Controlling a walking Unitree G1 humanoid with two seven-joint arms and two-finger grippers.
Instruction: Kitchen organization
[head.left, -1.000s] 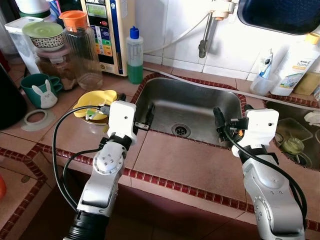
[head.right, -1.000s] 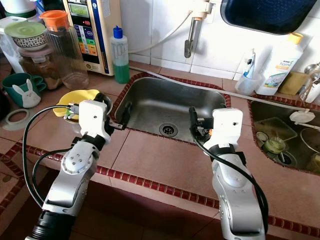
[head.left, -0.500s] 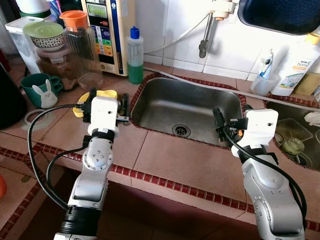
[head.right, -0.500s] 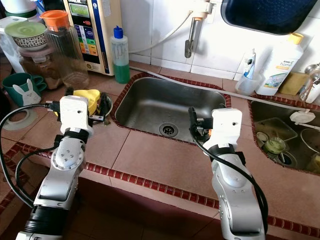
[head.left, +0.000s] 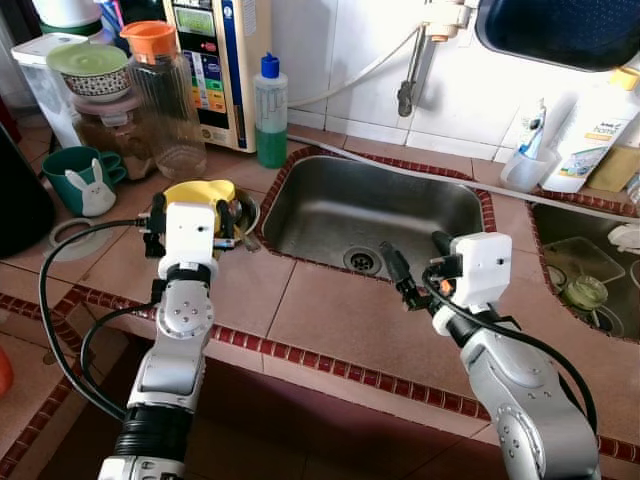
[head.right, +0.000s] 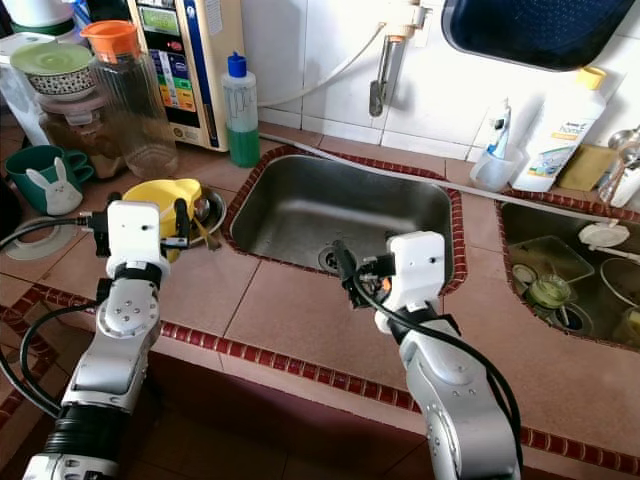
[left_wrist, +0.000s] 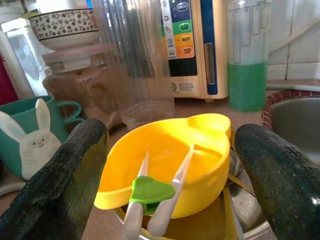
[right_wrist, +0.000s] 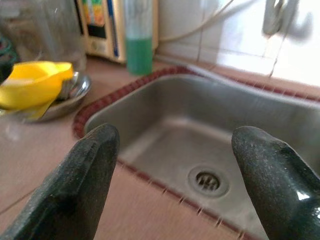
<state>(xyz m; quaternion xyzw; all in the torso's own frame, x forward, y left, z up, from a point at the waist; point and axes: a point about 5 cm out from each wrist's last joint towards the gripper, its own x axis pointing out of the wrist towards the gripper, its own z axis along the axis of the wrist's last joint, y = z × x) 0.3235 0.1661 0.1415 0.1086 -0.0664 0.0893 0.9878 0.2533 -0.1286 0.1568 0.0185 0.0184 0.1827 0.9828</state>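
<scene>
On counter: one yellow bowl (left_wrist: 170, 165), one tongs (left_wrist: 152, 200).

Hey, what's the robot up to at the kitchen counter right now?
The left pincer, open, is lined up on a yellow bowl holding small tongs with a green hinge, stacked in a metal dish left of the sink. The right pincer, also open, hovers at the sink's front edge. Nothing is gripped yet.

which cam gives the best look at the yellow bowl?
Left wrist view: the yellow bowl sits framed between the open left tool's fingers, with tongs resting in it. Both eye views show it partly hidden behind the left tool. Right wrist view shows it small and blurred.
</scene>
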